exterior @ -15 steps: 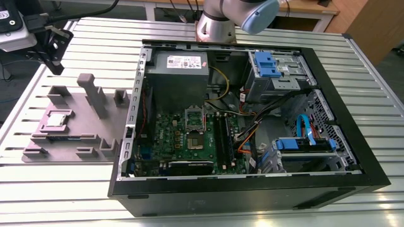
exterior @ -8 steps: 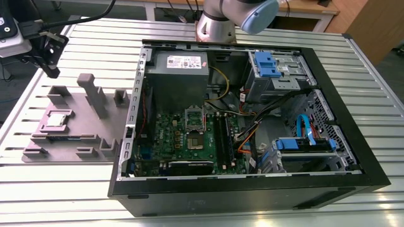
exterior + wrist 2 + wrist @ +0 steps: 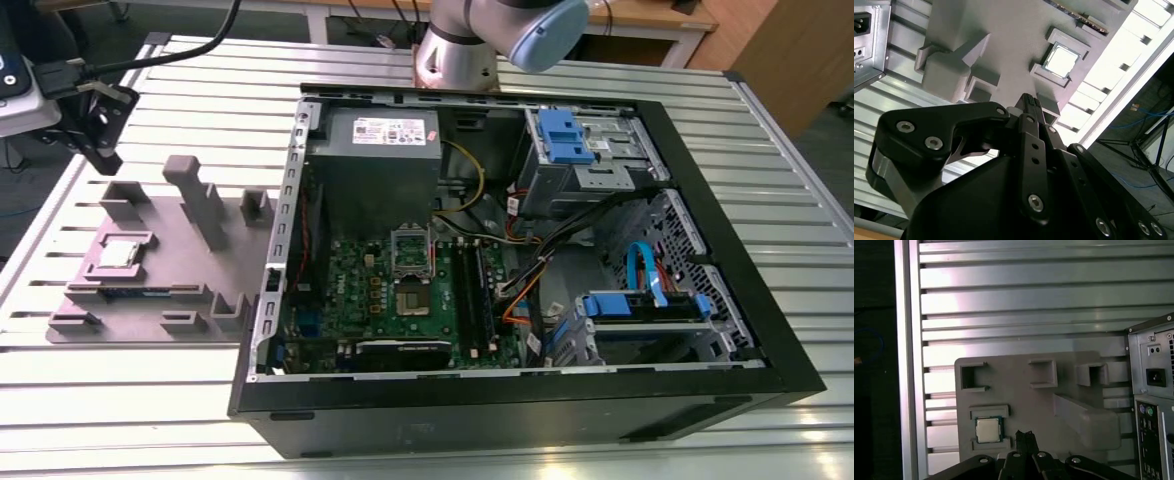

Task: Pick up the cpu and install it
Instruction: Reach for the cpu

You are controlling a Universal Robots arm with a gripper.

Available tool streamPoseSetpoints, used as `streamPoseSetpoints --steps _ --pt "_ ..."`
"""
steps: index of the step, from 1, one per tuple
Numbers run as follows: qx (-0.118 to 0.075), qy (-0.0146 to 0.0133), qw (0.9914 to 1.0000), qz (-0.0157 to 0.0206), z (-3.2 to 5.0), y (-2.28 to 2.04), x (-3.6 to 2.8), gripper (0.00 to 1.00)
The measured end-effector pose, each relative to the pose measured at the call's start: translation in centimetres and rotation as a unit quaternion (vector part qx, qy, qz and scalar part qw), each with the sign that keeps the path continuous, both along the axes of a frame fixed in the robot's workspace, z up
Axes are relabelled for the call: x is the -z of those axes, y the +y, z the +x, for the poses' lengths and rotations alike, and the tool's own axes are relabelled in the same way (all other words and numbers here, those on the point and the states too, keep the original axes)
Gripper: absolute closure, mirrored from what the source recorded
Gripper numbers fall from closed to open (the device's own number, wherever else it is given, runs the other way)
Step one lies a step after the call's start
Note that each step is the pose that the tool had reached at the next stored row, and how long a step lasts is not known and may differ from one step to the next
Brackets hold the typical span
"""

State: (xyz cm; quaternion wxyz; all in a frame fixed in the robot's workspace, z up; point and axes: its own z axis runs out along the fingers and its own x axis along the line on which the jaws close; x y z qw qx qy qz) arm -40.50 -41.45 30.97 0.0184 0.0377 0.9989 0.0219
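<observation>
The cpu [image 3: 118,252] is a small square chip with a pale metal top. It lies flat in a recess of a grey holder plate [image 3: 200,275] on the exterior view's left, beside the open computer case. Both wrist views show the cpu [image 3: 1061,60] [image 3: 988,429] resting in its framed pocket. My gripper [image 3: 104,158] hangs in the air above and behind the plate, apart from the chip. Its dark fingertips [image 3: 1027,98] [image 3: 1025,434] are pressed together, shut, with nothing between them. The dark square socket [image 3: 410,256] sits on the green motherboard inside the case.
The black computer case [image 3: 694,330] lies open on the slatted metal table [image 3: 134,400], with a grey power supply [image 3: 380,135], blue drive brackets and cables inside. Upright grey posts [image 3: 198,205] rise from the holder plate. The case's rear panel [image 3: 1151,390] stands close to the plate.
</observation>
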Motion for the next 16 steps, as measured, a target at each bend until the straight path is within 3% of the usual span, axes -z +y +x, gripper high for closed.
streamPoseSetpoints --steps 12,16 --pt "0.000 0.0001 1.00000 0.0000 -1.09 -1.10 1.43 0.89" --pt "0.000 0.0003 1.00000 0.0000 -1.17 -1.17 1.55 0.89"
